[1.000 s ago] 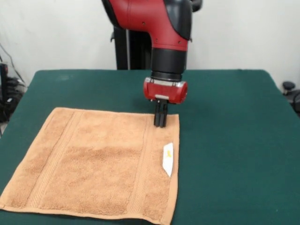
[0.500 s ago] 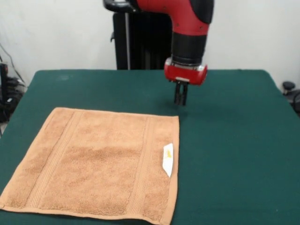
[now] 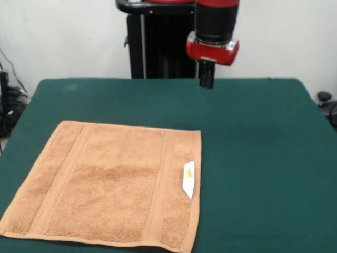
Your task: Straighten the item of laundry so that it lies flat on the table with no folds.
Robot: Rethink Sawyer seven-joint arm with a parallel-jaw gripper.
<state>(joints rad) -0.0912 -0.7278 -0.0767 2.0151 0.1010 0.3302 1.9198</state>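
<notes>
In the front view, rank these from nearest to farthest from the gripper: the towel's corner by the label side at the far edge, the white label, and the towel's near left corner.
From the gripper, raised above the table:
1. Far corner of the towel, below the gripper.
2. White label, along the right edge.
3. Near left corner, at the picture's lower left.

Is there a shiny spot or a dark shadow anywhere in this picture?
Front view: soft, even light; a small glossy highlight on the red gripper; no hard shadow on the towel or the green table, and nothing looks blurred.
</notes>
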